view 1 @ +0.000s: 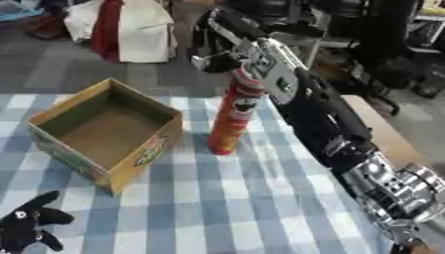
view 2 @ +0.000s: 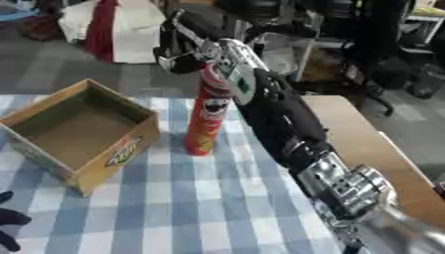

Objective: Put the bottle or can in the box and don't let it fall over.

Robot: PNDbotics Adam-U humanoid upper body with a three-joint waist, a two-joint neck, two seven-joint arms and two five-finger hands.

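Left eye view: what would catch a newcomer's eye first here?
The tall red can stands upright mid-table on the blue checked cloth, its top close to the right robot hand reaching in from the lower right. Just to its left sits the open, empty cardboard box. The left robot hand rests idle at the lower left corner.

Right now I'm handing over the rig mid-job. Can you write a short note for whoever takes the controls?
Right hand: at the top of the can, fingers curled beside it.
Left hand: idle, open, at the lower left corner.
Can: tall red tube, upright with a slight tilt, its base on the checked cloth, just right of the box and apart from it.
Box: open cardboard, nothing visible inside.
Done: right hand brought to the top of the can.
Left: grip the can, lift it, carry it left over the box wall, set it down upright inside, release without tipping it.
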